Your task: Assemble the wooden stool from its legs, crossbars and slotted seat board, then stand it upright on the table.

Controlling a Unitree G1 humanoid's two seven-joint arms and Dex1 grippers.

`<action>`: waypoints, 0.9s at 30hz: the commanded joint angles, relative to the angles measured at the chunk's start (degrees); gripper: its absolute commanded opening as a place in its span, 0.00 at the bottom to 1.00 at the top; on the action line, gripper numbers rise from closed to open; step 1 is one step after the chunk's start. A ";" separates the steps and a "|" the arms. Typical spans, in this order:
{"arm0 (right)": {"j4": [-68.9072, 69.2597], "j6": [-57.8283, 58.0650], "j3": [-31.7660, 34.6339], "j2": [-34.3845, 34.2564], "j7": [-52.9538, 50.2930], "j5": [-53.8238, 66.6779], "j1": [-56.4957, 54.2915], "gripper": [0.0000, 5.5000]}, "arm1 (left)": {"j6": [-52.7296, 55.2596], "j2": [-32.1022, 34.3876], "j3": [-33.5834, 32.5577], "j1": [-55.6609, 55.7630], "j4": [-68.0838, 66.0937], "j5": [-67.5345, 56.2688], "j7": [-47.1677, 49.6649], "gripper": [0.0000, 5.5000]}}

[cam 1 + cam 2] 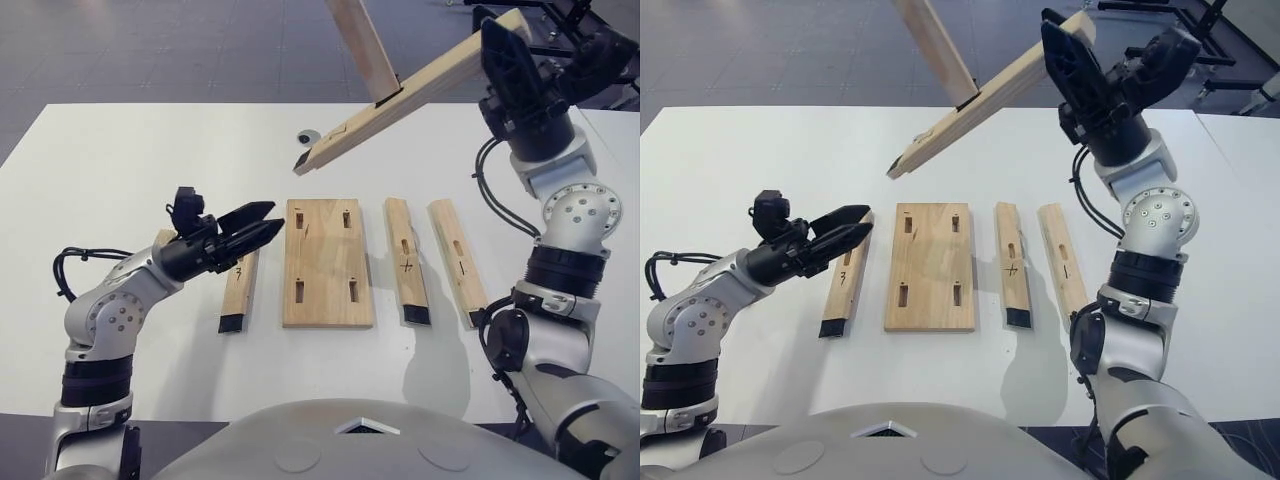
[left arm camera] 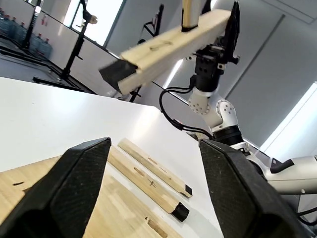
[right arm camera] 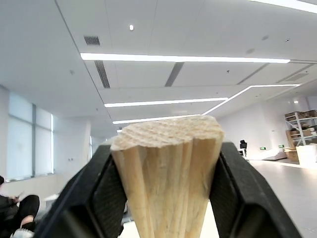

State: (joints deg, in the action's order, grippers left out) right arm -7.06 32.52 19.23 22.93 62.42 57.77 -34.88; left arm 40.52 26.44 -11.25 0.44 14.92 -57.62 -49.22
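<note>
Right gripper (image 1: 503, 45) clamps raised leg (image 1: 420, 90), crossbar (image 1: 362, 45) seated. Left gripper (image 1: 268, 220) unclenched: take lying leg (image 1: 237, 295) beside seat board (image 1: 328, 265) mid-length, slot toward crossbar.

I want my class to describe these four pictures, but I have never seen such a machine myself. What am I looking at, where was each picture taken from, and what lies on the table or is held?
It is a humanoid robot with two arms, each ending in a two-fingered gripper. Two pictures come from cameras in its head, looking down over the white table; the other two from a camera on each wrist. On the table lie the slotted seat board, a single leg to its left and two legs to its right. The left gripper is open, above the single leg's far end. The right gripper is shut on a fourth leg, high in the air, with a crossbar standing in its slot.
</note>
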 commanded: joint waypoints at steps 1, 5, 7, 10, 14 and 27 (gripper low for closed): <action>-6.81 -6.41 -4.43 3.15 1.31 -10.33 -5.98 0.37 | -0.51 -0.88 -3.58 0.59 -2.04 0.17 5.02 0.59; -9.06 -13.06 -8.18 3.91 6.87 -16.78 -7.65 0.37 | -1.49 -4.95 -1.10 -2.16 0.84 1.02 7.93 0.59; -10.42 -14.24 -9.66 5.27 10.48 -18.58 -7.56 0.37 | -1.99 -6.41 -0.33 -3.06 1.20 1.74 9.30 0.59; -12.40 -14.72 -11.28 7.77 16.07 -20.53 -7.49 0.37 | -2.66 -7.08 -0.38 -4.26 1.21 2.30 9.74 0.59; -17.04 -17.24 -12.07 9.24 19.78 -23.46 -8.77 0.37 | -3.12 -7.11 -1.00 -4.06 0.24 2.64 9.98 0.59; -25.52 -20.44 -12.55 8.33 24.32 -26.31 -11.92 0.37 | -4.63 -7.49 -1.49 -2.84 -2.89 5.10 10.10 0.59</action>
State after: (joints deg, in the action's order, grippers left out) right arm -31.39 13.49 6.43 31.15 86.01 32.13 -44.91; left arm 36.21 18.99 -12.77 -2.67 12.57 -53.24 -39.20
